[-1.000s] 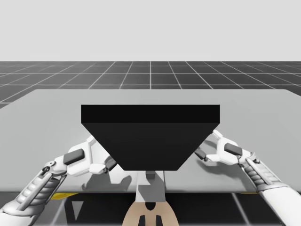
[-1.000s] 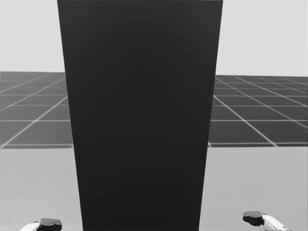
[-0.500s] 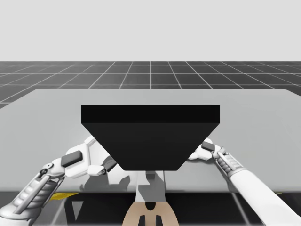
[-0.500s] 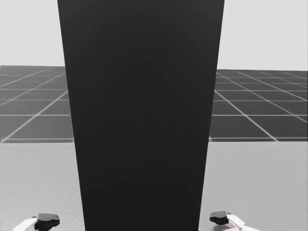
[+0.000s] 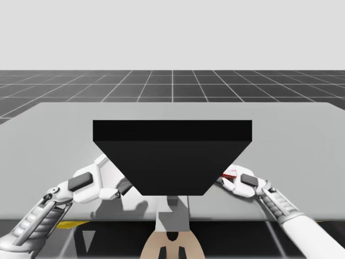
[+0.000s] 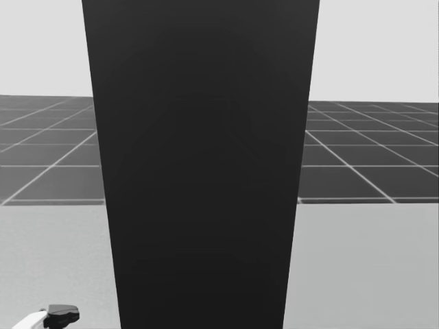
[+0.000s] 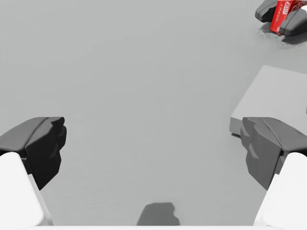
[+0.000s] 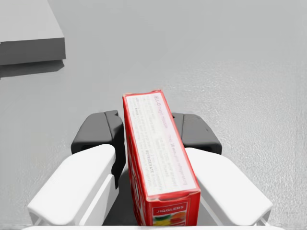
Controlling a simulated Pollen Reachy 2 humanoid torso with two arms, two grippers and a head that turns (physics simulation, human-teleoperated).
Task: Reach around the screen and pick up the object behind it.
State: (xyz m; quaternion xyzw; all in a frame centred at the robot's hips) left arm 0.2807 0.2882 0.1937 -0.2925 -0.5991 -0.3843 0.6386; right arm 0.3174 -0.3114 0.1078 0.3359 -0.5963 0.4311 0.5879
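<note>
A tall black screen (image 5: 172, 156) stands mid-table and blocks the middle of the head view (image 6: 202, 164). My right gripper (image 8: 147, 130) is shut on a narrow red box (image 8: 158, 158), both dark fingers pressing its long sides. From above, that gripper (image 5: 233, 181) sits at the screen's right lower corner with a bit of the red box (image 5: 229, 174) showing. My left gripper (image 7: 152, 148) is open over bare table, and the red box (image 7: 283, 14) lies far ahead of it, held in the other gripper. In the high view my left gripper (image 5: 116, 191) is by the screen's left lower corner.
The grey table (image 5: 302, 140) reaches wide on both sides of the screen. A low grey slab (image 7: 273, 103) lies just ahead of my left gripper's right finger, and the grey slab (image 8: 29, 33) also lies ahead of my right gripper. An arm's dark fingertip (image 6: 60, 314) shows beside the screen.
My right gripper reached in at the screen's right edge, then drew back holding the red box. It has left the head view. My head has turned slightly. The left arm barely moved.
</note>
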